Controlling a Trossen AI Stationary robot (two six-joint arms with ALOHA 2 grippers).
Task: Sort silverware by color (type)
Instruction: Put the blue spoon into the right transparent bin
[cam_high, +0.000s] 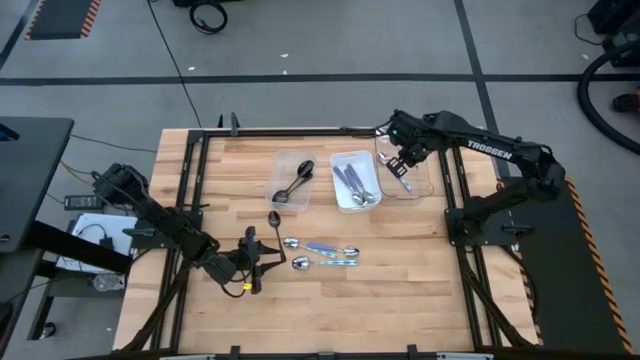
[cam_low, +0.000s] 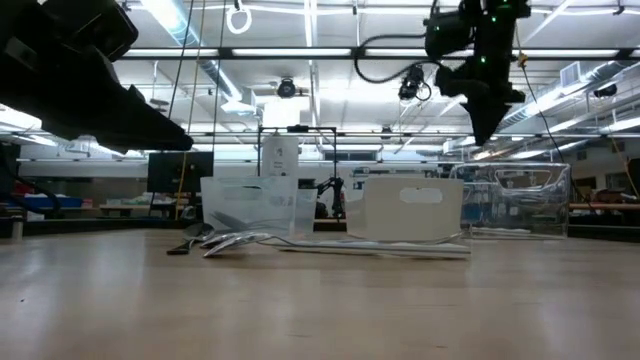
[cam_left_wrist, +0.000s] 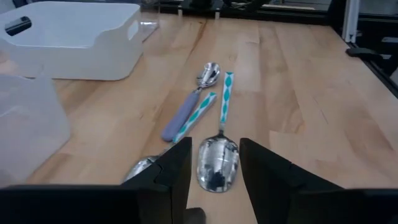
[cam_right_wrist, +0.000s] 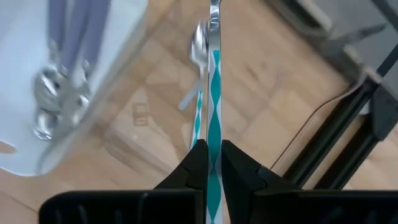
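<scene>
My right gripper (cam_high: 400, 163) hangs over the clear tray (cam_high: 420, 186) at the far right, shut on a spoon with a teal-and-white handle (cam_right_wrist: 215, 93). Another teal-handled spoon (cam_right_wrist: 198, 115) lies in that tray beneath it. My left gripper (cam_left_wrist: 216, 150) is low over the table's near left, open. Its fingers point toward the bowl of a teal-handled spoon (cam_left_wrist: 218, 163) lying flat on the wood. Beside it lie a purple-handled spoon (cam_left_wrist: 180, 118) and another teal one (cam_left_wrist: 198, 113). A black spoon (cam_high: 273, 218) lies apart. My right gripper pinches the teal-and-white handle (cam_right_wrist: 214, 134) between its two fingers. The fingers point steeply down and cross the handle. The spoon is held roughly level across them, bowl end toward the far side, lifted clear over the clear tray.
A clear tray (cam_high: 282, 163) with black spoons stands at the far middle. Next to it is a white tray (cam_high: 337, 195) holding purple-handled spoons. A black metal frame (cam_high: 190, 180) runs around the wooden table. Bare wood lies along the near side.
</scene>
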